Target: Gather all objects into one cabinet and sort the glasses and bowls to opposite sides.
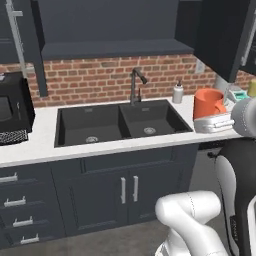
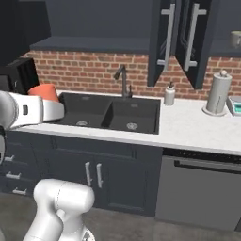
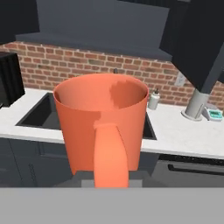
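I hold the orange mug [image 3: 103, 118] up in the air in front of the counter, its open top upward and its handle facing the hand camera. My gripper [image 1: 214, 121] sits under and behind the orange mug [image 1: 207, 102], shut on it, with the fingers hidden by the mug. In the right base view the orange mug [image 2: 44, 90] rides above my white forearm. The charcoal cabinet stands open, its two doors [image 2: 181, 40] swung out above the counter. A grey-beige mug [image 2: 235, 38] shows at the right edge, beside the cabinet. The red cup and the black bowl are out of view.
A black double sink [image 1: 120, 122] with a faucet [image 1: 135, 85] is set in the white counter [image 2: 197, 124]. A soap bottle [image 2: 169, 94], paper-towel holder [image 2: 217, 93] and small scale [image 2: 235, 106] stand to its right. A black microwave [image 1: 12, 107] is on the left.
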Robot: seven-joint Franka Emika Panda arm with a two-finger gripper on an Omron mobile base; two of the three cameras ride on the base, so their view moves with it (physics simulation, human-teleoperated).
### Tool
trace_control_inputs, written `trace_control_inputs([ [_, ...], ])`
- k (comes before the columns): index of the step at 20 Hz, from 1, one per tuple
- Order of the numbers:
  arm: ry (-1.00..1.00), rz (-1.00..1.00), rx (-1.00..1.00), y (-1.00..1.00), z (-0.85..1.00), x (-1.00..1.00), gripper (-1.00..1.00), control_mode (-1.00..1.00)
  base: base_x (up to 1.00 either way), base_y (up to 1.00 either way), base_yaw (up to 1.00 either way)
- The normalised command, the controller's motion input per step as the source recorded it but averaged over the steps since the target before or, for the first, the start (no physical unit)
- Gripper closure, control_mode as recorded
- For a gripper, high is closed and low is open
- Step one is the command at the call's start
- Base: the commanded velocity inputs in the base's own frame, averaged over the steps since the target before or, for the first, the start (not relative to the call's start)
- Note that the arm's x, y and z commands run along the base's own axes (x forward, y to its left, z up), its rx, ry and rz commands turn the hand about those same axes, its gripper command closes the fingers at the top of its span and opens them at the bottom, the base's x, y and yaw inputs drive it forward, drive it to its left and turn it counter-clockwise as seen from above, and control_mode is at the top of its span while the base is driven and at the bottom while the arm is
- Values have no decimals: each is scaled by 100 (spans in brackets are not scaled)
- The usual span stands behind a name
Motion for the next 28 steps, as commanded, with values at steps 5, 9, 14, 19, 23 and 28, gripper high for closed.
trace_control_inputs([
  [5,0,0,0,0,0,0,100,100,-13,-61,-16],
  [9,0,0,0,0,0,0,100,100,-6,-89,-17],
  [14,0,0,0,0,0,0,100,100,0,-98,-14],
  [19,0,0,0,0,0,0,100,100,0,-92,-11],
  [23,0,0,0,0,0,0,100,100,0,-77,-8],
  [28,0,0,0,0,0,0,100,100,0,-16,-1],
])
